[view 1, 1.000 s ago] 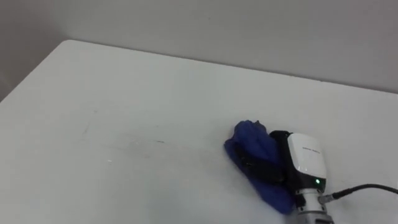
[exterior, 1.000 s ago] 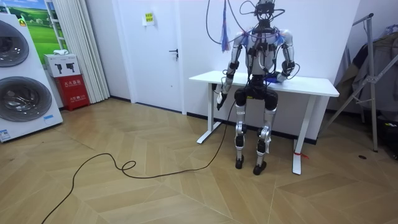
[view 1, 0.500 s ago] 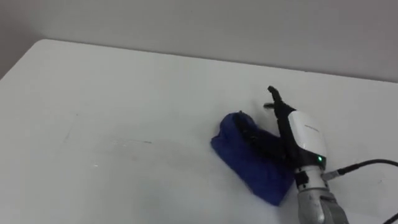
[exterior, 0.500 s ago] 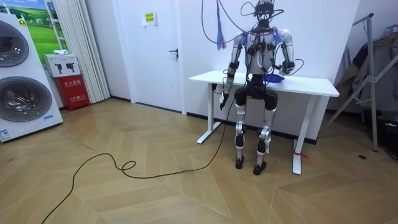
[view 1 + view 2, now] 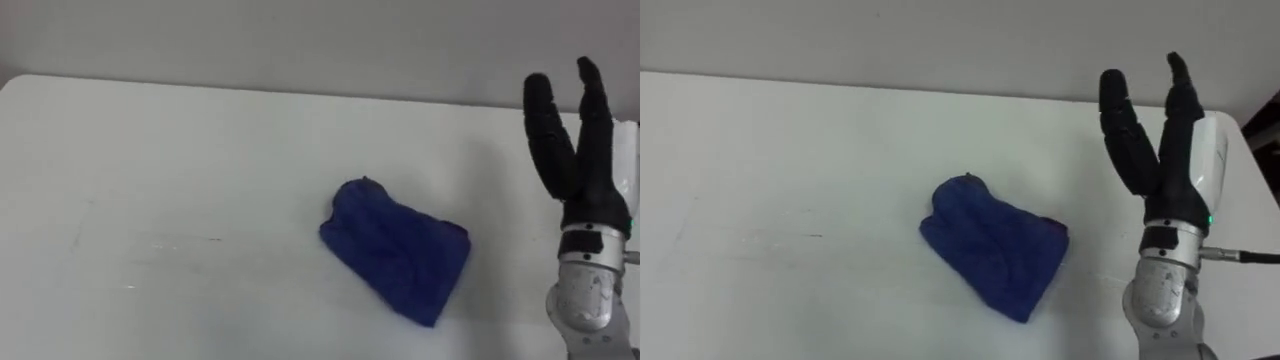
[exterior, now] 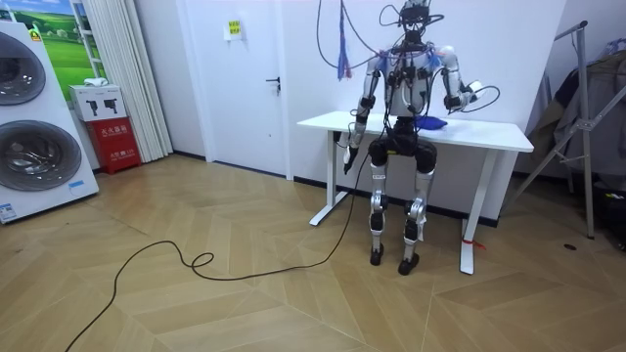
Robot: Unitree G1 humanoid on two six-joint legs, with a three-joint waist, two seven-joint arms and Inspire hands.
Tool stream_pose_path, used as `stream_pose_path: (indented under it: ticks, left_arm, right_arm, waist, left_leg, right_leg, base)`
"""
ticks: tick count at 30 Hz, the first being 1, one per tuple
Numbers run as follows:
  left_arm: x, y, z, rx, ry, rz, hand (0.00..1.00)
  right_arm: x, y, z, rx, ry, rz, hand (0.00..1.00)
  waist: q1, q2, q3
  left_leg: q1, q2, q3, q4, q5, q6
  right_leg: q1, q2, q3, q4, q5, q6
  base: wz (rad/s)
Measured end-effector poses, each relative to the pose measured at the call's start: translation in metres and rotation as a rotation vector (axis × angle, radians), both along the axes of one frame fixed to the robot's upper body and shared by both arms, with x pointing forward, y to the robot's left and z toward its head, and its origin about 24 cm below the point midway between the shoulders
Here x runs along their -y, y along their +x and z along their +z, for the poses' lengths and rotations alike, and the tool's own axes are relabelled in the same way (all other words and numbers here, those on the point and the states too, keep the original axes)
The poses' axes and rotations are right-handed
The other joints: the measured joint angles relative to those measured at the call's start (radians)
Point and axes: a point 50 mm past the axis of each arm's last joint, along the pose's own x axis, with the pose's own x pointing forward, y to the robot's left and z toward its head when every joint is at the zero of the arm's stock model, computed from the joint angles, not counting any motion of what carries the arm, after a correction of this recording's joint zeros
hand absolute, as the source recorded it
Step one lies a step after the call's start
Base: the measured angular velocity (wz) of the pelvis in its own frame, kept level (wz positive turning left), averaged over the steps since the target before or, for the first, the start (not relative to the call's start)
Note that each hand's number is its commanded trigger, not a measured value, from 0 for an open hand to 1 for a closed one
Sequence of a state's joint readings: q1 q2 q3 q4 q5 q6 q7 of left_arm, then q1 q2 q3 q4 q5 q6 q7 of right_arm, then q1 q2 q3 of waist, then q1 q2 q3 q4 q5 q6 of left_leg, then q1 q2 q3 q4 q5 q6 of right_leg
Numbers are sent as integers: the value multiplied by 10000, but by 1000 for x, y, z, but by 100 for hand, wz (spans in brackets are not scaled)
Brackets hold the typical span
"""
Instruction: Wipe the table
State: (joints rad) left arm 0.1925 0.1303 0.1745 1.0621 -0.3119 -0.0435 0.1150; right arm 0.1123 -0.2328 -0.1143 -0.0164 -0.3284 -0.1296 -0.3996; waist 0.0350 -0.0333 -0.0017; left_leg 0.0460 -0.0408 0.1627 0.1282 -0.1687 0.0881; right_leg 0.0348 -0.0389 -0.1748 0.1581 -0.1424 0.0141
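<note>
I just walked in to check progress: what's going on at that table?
The robot stands at the white table. A blue cloth lies crumpled on the tabletop, with nothing holding it. The robot's right hand is raised above the table to the cloth's right, fingers straight and clear of the cloth. Its left hand hangs down beside the table's end.

The two eye views look down from the robot's head, close over the white table (image 5: 150, 180), facing its far edge and the wall (image 5: 300, 40) behind it. They sit side by side, so both share the same stretch of tabletop, the blue cloth (image 5: 398, 250) and the raised right hand (image 5: 575, 150); in the right eye view each lies further left. The room view stands on the floor (image 6: 196, 293) well off, behind the robot, facing the same wall, and takes in the whole robot, table and cloth.
</note>
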Motion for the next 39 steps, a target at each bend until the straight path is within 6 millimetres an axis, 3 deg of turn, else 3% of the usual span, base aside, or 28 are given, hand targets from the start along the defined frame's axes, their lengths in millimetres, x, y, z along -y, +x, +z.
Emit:
stream_pose_path:
  ticks: [6, 11, 15, 19, 23, 25, 32, 36, 39]
  left_arm:
    - [-4, -12, 0, -177, 63, 381, 0]
    - [-8, -22, 1, -357, 196, 752, 0]
    - [-9, -27, 1, -482, 251, 880, 0]
    - [-12, -32, 2, -620, 449, 1122, 0]
    - [-16, -41, 3, -676, 516, 1600, 0]
    - [-17, -41, 3, -687, 606, 1720, 0]
    - [-20, -41, 6, -360, 705, 2196, 0]
    - [-20, -47, 6, -504, 706, 2209, 0]
    - [-20, -48, 7, -503, 740, 2191, 0]
  right_arm:
    - [11, -5, 14, 674, -90, -546, 0]
    - [34, -18, 9, 864, -43, -2114, 0]
    - [63, -40, -20, -61, 15, -4040, 0]
    - [83, -61, -50, -896, 1042, -5742, 0]
    - [106, -83, -51, -127, 2289, -7749, 0]
    - [119, -102, -62, 191, 3427, -9477, 0]
    - [131, -170, -106, -1, 6460, -13891, 0]
    - [123, -217, -130, -570, 7602, -16206, 0]
    - [114, -241, -143, -1015, 8094, -17414, 0]
  waist:
    - [-102, -96, -47]
    - [-337, -171, -12]
    - [-377, -228, 20]
    - [-614, -200, 2]
    - [-833, -103, -58]
    - [-905, -113, -86]
    - [-1298, -137, -61]
    - [-1400, -96, -67]
    - [-1503, -32, -85]
  left_leg:
    - [63, 76, 255, 24, -53, -29]
    - [174, 97, 239, 24, -99, -40]
    - [169, 96, 243, 34, -115, -37]
    - [129, 93, 253, 66, -115, -37]
    - [39, 100, 249, 68, -127, -49]
    - [58, 107, 246, 65, -131, -54]
    - [-48, 105, 202, 151, -226, -46]
    - [-85, 111, 203, 240, -270, -43]
    - [-184, 107, 166, 294, -272, -40]
  right_leg:
    - [-63, 67, 262, 120, 3, -5]
    - [9, 82, 191, 109, 2, -3]
    - [24, 85, 266, 121, 2, -3]
    - [1, 88, 318, 121, 0, -2]
    - [-4, 102, 340, 104, -4, -2]
    - [3, 116, 343, 102, -4, -2]
    - [-8, 111, 355, 109, -42, 1]
    - [-8, 109, 373, 133, -67, -5]
    - [-57, 100, 361, 134, -71, -11]
  base:
    - [-12]
    - [0]
    - [0]
    - [0]
    - [0]
    - [0]
    - [0]
    - [0]
    - [2]
